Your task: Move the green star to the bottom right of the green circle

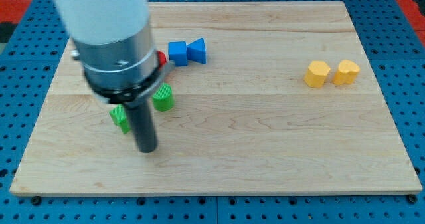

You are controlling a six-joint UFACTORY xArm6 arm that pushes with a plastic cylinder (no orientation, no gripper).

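My tip (147,149) rests on the wooden board at the view's lower left. A green block (120,118), partly hidden by the rod, lies just left of the rod and slightly above the tip; its jagged outline suggests the green star. A second green block (163,98), round like the green circle, sits up and to the right of the tip, close beside the rod.
A red block (161,58) peeks out from behind the arm. A blue cube (177,53) and a blue wedge-like block (196,50) touch each other just right of it. Two yellow blocks (317,74) (346,72) sit together at the view's right.
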